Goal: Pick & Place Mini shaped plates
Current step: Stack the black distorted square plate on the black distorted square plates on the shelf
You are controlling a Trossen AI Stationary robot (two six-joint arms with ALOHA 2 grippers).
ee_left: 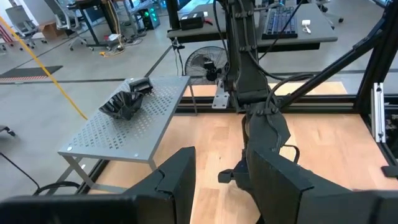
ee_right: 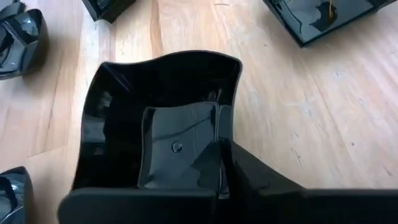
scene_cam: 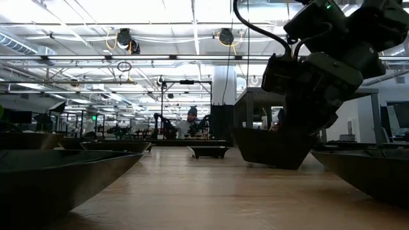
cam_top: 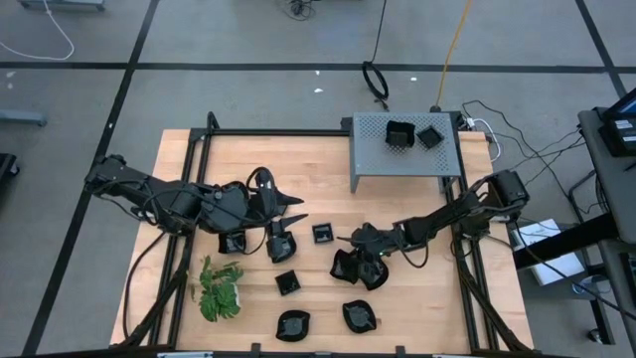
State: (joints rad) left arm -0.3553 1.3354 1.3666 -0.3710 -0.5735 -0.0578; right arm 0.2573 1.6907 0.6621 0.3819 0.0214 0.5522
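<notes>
Looking past the right gripper (ee_right: 219, 163), one sees a wavy-edged black plate (ee_right: 163, 118) directly under and in front of the jaws, with one dark finger (ee_right: 249, 177) reaching over the near rim into the bowl; the other finger is hidden, so I judge the jaws are closing on that rim, but whether they already pinch it I cannot tell. The plate sits flat on the wooden table (ee_right: 298, 106), and its rim runs across the line of the jaws, which suits a rim pinch. In the high view the right gripper (cam_top: 366, 257) is plainly the nearer arm to this plate; the grey perforated box (cam_top: 402, 151), where two plates (cam_top: 412, 133) already lie, is beyond the jaws, so I expect a lift and a carry away toward it. The left gripper (cam_top: 280, 237) is held high, pointing nearly sideways toward the grey box; its fingers appear somewhat apart in its wrist view, holding nothing that I can see.
</notes>
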